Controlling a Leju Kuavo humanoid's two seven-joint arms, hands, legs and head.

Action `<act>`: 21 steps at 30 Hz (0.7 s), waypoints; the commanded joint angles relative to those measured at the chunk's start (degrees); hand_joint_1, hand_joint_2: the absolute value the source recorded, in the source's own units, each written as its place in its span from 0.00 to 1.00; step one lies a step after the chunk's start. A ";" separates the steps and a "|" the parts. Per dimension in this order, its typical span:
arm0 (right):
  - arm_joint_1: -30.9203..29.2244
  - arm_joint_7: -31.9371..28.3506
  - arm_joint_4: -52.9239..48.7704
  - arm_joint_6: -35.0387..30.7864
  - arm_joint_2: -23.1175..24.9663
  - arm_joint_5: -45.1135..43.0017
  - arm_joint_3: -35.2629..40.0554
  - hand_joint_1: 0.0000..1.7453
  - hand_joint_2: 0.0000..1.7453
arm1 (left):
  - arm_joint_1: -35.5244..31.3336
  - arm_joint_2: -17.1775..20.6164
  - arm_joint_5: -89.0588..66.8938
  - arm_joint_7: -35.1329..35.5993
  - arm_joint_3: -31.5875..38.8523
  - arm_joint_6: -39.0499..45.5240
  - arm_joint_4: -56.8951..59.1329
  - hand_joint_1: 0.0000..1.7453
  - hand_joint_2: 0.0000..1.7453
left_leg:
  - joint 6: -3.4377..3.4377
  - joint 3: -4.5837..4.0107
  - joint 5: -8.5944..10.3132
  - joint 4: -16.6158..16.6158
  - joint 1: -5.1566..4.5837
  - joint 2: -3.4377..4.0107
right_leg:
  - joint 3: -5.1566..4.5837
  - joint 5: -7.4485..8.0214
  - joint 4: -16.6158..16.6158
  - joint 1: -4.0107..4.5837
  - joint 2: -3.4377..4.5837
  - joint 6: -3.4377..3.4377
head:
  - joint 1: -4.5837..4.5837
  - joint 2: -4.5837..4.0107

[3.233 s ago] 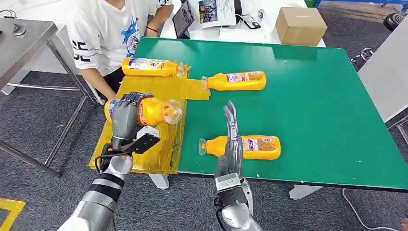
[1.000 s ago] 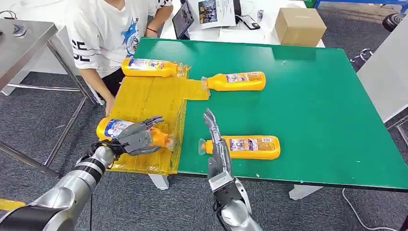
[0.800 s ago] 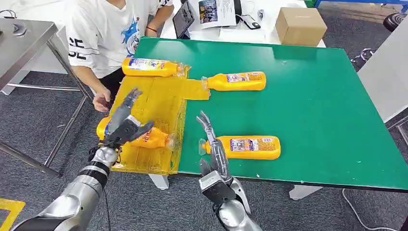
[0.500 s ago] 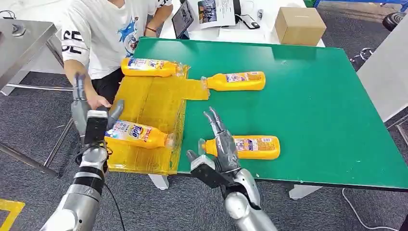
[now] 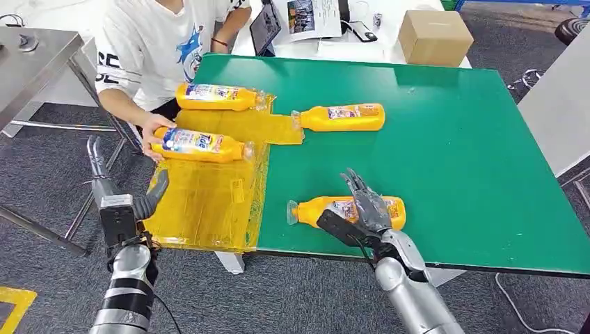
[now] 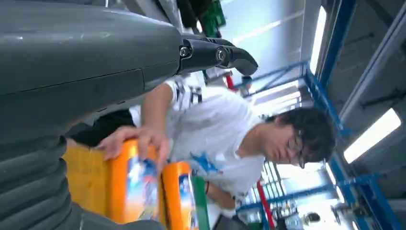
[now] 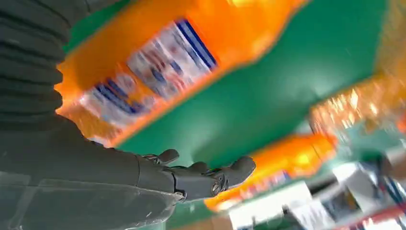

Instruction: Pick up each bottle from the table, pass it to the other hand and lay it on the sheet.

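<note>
Green table (image 5: pixel 473 153): I have bare green board beyond and outboard of my right hand; its near edge runs just under my right wrist, so my approach comes over that edge.

Yellow sheet (image 5: pixel 209 202): lies over the table's corner, between my two hands. Its near half is bare, which I judge the best room for the next bottle.

Person (image 5: pixel 160 42): seated beyond the sheet. One hand (image 5: pixel 154 132) grips a bottle (image 5: pixel 202 145) on the sheet's far half, apparently shifting it clear.

Orange detergent bottles: one (image 5: pixel 216 97) on the sheet's far edge; one (image 5: pixel 344 117) well beyond my right hand, cap touching a strip of the sheet; one (image 5: pixel 348 212) directly under my right hand, on its side, cap toward the sheet. That last I take as the next pick.

Right hand (image 5: pixel 362 209): fingers spread over that bottle's label, thumb on the near side. I cannot tell whether it touches yet.

Left hand (image 5: pixel 115 198): off the table beside the sheet's outer edge, fingers apart and pointing up, holding nothing, free to receive a pass.
</note>
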 commanded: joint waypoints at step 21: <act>-15.07 3.94 21.90 11.73 -7.74 2.51 9.27 0.00 1.00 | -4.25 -0.30 -3.73 0.20 -4.69 -0.56 13.58 0.00 1.00 | -0.07 0.29 -0.01 -0.03 0.03 -0.05 | 0.33 0.00 -0.05 0.02 0.00 -0.07 | 0.02 0.00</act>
